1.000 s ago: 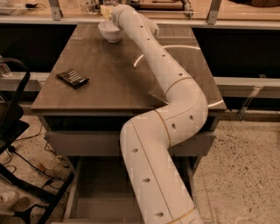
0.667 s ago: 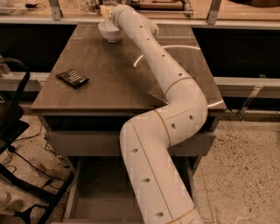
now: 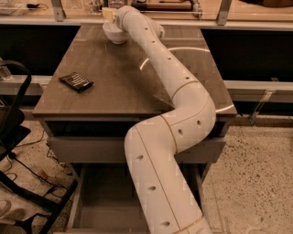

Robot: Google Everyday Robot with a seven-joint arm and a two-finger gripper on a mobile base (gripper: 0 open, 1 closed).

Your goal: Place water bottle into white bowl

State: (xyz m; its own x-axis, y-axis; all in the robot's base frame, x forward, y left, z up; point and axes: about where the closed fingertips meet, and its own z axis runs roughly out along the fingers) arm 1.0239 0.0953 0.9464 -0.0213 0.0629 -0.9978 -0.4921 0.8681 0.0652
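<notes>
Camera view: table [image 3: 114, 87] runs from the near edge out to the jaws at its far end. Arm [image 3: 169, 77] reaches across it and hides the wrist. Dark packet [image 3: 76, 81] lies well short of the jaws, off to the left. White bowl [image 3: 114, 34] sits directly beneath them. Water bottle not distinctly seen; a pale shape [image 3: 108, 13] at the jaws is possibly it. Jaw state: cannot tell. Risk: the tall bottle, let go off-centre or tilted, could tip the shallow bowl or topple out.
</notes>
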